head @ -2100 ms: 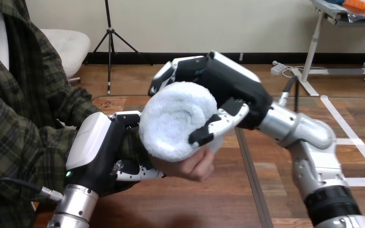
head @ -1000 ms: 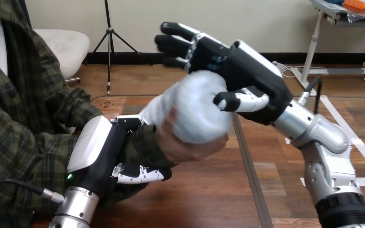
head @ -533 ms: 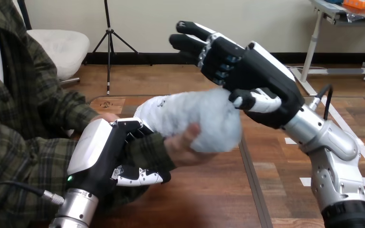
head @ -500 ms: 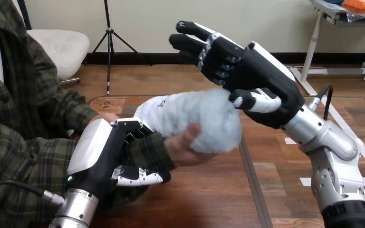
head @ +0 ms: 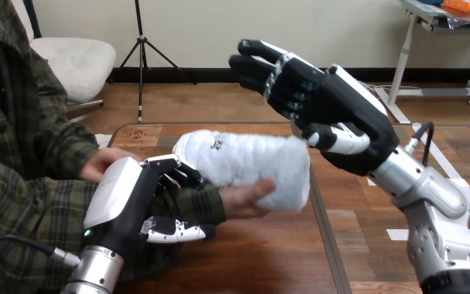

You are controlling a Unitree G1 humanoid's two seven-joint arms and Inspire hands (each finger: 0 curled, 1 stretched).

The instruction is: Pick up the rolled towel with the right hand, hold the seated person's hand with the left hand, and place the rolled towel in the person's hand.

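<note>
Towel geometry first, since that's what my next move hangs on; the rolled towel lies across the person's hand, long axis running left-right across my view and roughly level, the person's thumb up against its near side; my right hand sits up and to the right of it, apart from it, fingers straight and spread, holding nothing; so the towel is down-left of that palm, its right end the nearest bit; my left hand is much closer in, just left of the towel, fingers and thumb curled round the person's wrist over the green sleeve; going by that, the placing looks done to me; I'd reckon drawing the right arm off up and to the right keeps those fingers from clipping the roll; all of this sits over the table.
</note>
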